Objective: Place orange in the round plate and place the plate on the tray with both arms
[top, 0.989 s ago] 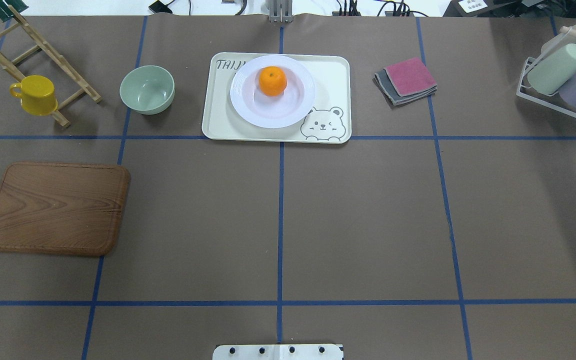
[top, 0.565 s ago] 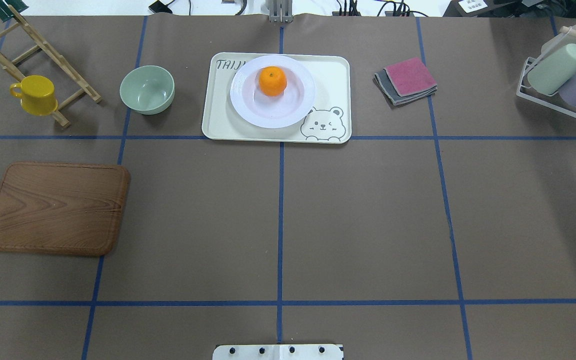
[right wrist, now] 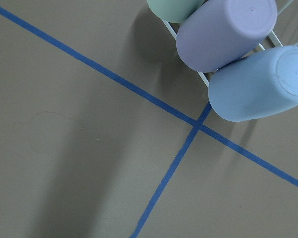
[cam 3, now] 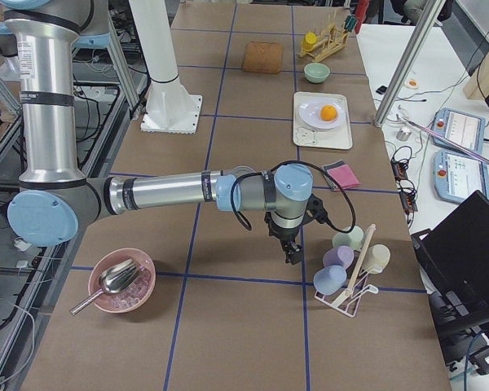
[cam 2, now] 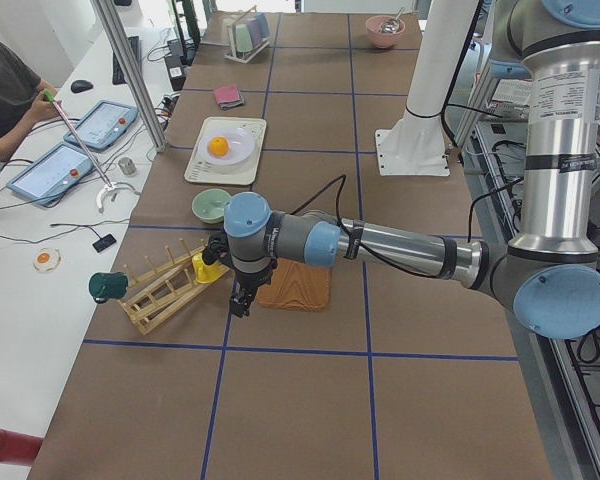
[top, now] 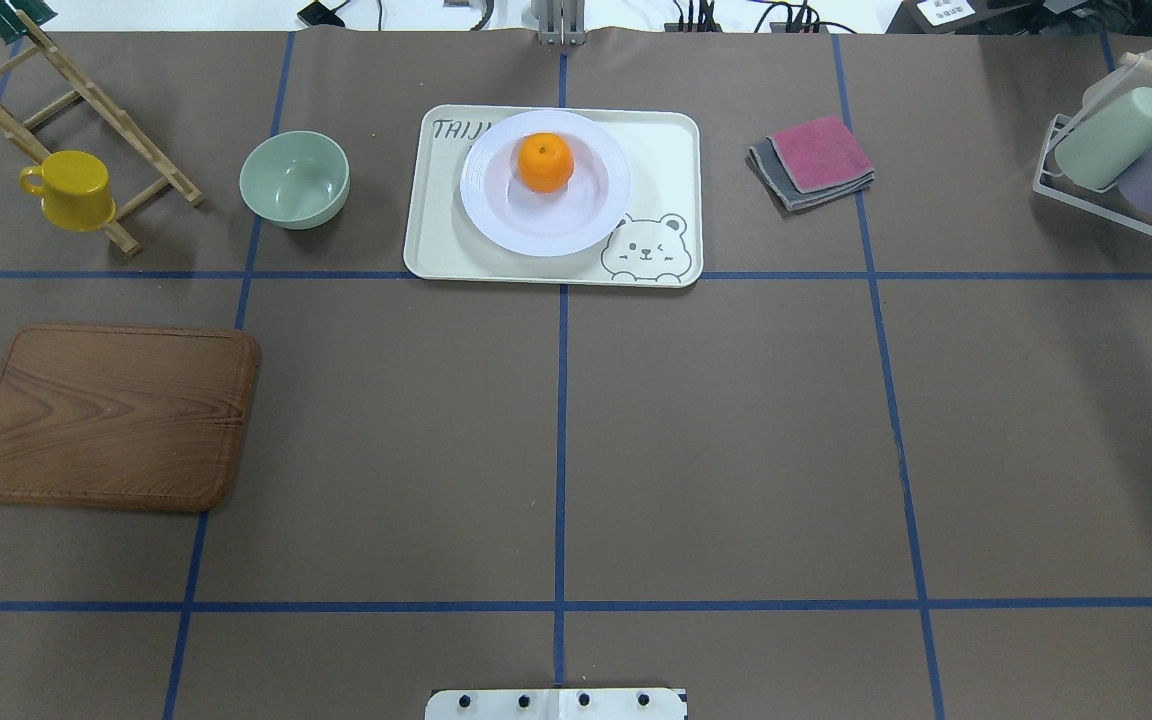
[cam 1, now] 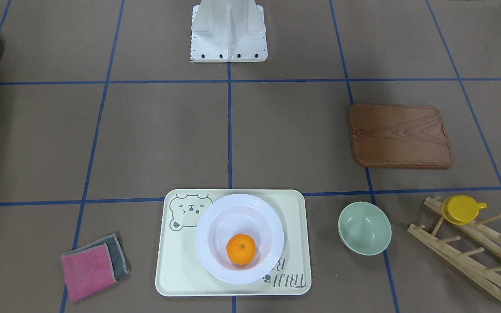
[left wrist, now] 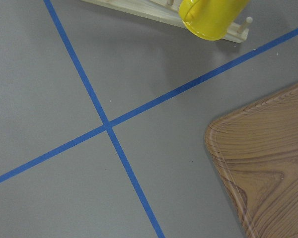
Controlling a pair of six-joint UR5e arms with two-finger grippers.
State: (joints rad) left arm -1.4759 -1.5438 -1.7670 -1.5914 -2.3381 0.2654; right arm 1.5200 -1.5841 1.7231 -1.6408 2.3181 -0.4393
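The orange (top: pixel 545 162) lies in the white round plate (top: pixel 484 205), and the plate rests on the cream bear tray (top: pixel 664 160) at the table's far middle. The front view shows the same: orange (cam 1: pixel 241 249), plate (cam 1: pixel 209 224), tray (cam 1: pixel 176 271). Neither arm reaches into the overhead or front view. My left gripper (cam 2: pixel 238 305) hangs near the wooden board and rack, far from the tray; my right gripper (cam 3: pixel 292 254) hangs beside the cup rack. Both show only in side views, so I cannot tell whether they are open or shut.
A mint-green bowl (top: pixel 294 179) sits left of the tray, a yellow cup (top: pixel 69 189) on a wooden rack (top: pixel 86 95), a wooden board (top: pixel 111 415) nearer left. Folded cloths (top: pixel 813 160) lie right of the tray; a cup rack (top: pixel 1131 150) stands far right.
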